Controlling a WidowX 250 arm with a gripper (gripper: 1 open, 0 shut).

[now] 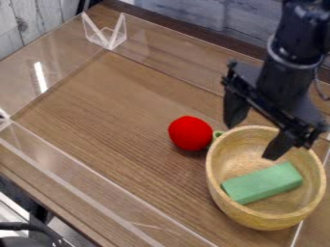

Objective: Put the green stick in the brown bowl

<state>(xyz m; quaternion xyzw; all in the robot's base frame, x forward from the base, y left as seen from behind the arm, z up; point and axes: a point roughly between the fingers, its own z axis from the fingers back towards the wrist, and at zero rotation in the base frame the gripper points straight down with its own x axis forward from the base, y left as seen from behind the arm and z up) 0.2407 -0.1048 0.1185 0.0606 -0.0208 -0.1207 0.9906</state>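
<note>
The green stick (pixel 261 184) lies flat inside the brown bowl (pixel 225 192), its long axis running from about two o'clock to eight o'clock across the lower part of the bowl. The black gripper (pixel 258 121) hangs over the bowl's twelve-o'clock side, apart from the stick; whether its fingers are open or closed I cannot tell. The bowl sits on a brown wooden table (pixel 110 125), toward the view's four o'clock. The red ball (pixel 190 133) is just outside the rim at ten o'clock. A white wire stand (pixel 107 26) is at the table's eleven o'clock.
</note>
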